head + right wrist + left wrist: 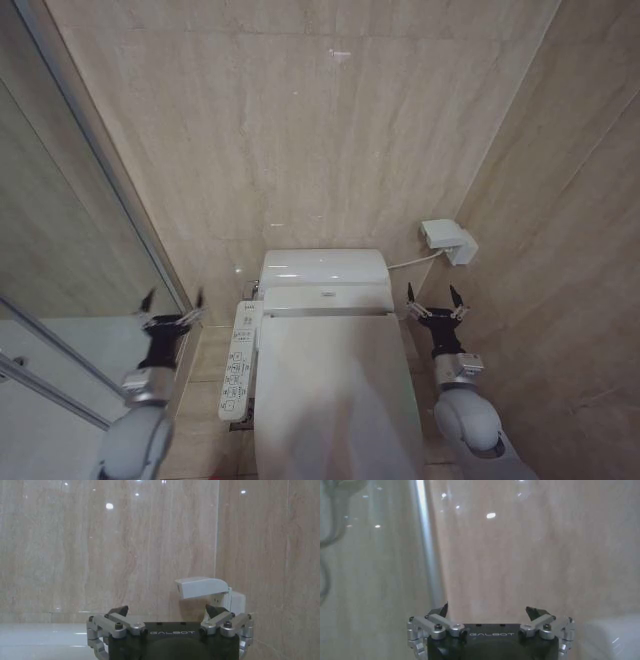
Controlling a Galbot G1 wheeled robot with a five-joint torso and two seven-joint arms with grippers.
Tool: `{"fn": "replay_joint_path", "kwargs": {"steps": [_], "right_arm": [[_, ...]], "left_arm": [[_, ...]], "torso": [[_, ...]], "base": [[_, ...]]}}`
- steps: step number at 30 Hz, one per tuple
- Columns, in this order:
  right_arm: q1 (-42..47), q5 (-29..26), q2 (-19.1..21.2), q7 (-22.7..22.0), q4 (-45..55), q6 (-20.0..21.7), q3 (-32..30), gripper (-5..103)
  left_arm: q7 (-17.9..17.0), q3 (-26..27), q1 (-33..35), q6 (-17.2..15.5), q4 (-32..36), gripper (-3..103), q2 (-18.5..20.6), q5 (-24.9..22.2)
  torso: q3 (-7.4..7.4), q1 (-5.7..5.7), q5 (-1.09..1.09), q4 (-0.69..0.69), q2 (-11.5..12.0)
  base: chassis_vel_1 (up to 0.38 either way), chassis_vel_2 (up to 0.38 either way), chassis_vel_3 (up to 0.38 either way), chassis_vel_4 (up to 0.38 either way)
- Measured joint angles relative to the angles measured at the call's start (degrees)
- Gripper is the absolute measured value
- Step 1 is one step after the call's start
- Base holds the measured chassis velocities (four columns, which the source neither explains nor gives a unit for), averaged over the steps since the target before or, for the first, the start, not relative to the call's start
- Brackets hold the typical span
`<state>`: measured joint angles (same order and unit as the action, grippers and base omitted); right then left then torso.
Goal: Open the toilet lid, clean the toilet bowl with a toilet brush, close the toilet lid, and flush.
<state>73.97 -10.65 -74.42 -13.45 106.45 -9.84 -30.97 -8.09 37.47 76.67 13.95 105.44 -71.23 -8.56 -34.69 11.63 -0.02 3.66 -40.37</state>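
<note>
While the toilet lid (pixel 335 400) lies closed between your arms, your left gripper (pixel 173 301) and right gripper (pixel 433 299) hover on either side of it, fingers spread wide, holding nothing.

The toilet lid (pixel 335 400) lies shut over the toilet, below the white tank (pixel 325 268). A control panel (pixel 240 360) runs along its left side. The left hand (pixel 173 299) and right hand (pixel 432 295) hover on either side, fingers spread. A wall socket (pixel 447 240) sits on the right wall.
</note>
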Motion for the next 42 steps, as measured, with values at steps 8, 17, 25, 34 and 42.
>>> {"fn": "replay_joint_path", "kwargs": {"steps": [8, 17, 25, 34, 42], "right_arm": [[0.0, 0.0, 0.0, 0.0, 0.0, 0.0, 0.0, 100], [0.0, 0.0, 0.0, 0.0, 0.0, 0.0, 0.0, 100], [0.0, 0.0, 0.0, 0.0, 0.0, 0.0, 0.0, 100], [0.0, 0.0, 0.0, 0.0, 0.0, 0.0, 0.0, 100], [0.0, 0.0, 0.0, 0.0, 0.0, 0.0, 0.0, 100]], "left_arm": [[1.9, -0.7, -4.4, 7.0, -13.7, 100, 2.6, -0.4], [8.6, -8.2, -18.1, 13.4, -29.8, 95, 4.6, 0.3], [11.6, -13.8, -25.5, 16.6, -38.3, 41, 4.9, 2.7], [15.3, -18.2, -29.3, 20.8, -44.1, 15, 5.8, 8.2], [17.4, -19.0, -29.9, 23.9, -45.8, 0, 6.4, 12.8]], "torso": [[0.00, 0.00, -0.01, 0.01, 0.0], [-0.01, 0.00, 0.01, 0.03, 0.0], [-0.01, 0.01, 0.01, 0.01, 0.0], [0.00, 0.01, 0.01, 0.02, 0.0], [0.00, 0.00, 0.01, 0.01, 0.0]], "base": [[0.000, 0.000, 0.000, 0.000], [0.000, 0.000, 0.000, 0.000], [0.000, 0.000, 0.000, 0.000], [0.000, 0.000, 0.000, 0.000], [0.000, 0.000, 0.000, 0.000]]}}
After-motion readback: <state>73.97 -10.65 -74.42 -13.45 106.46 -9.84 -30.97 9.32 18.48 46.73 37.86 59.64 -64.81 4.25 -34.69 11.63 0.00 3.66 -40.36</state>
